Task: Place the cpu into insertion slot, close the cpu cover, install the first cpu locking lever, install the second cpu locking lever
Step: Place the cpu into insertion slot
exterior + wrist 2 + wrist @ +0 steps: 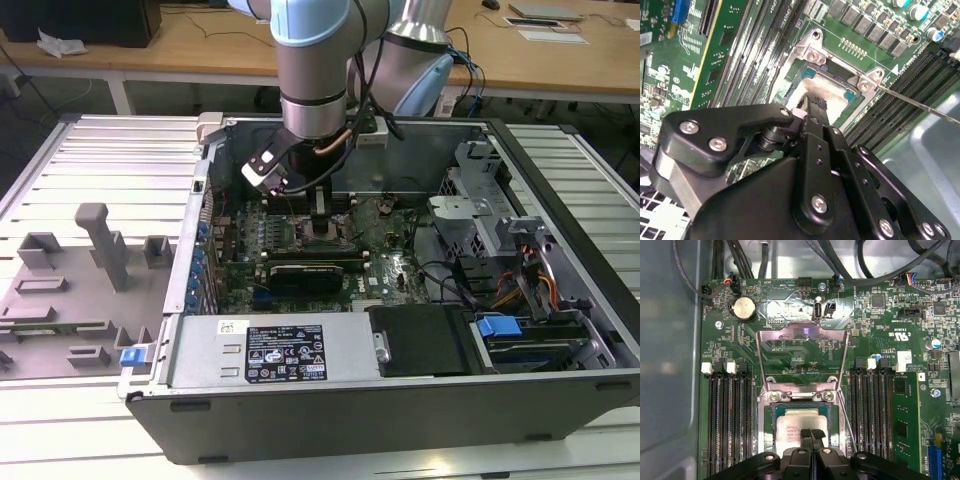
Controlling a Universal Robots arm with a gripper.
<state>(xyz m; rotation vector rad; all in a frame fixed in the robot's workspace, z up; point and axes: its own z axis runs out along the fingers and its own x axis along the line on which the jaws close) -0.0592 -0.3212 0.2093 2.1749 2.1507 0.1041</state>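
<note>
Chip (799,424) sits in the socket (765,420); cover (802,334) open, levers (920,103) unlatched; pincer (812,433) closed, empty, just above the chip

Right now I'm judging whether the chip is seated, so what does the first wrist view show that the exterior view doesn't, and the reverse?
First wrist view: the cpu lying in the insertion slot beneath the shut gripper, with the cpu cover swung open. Exterior view: the arm reaching down into the open computer case, and a grey fixture tray at the exterior view's left. Both: the green motherboard with the gripper over its socket.
</note>
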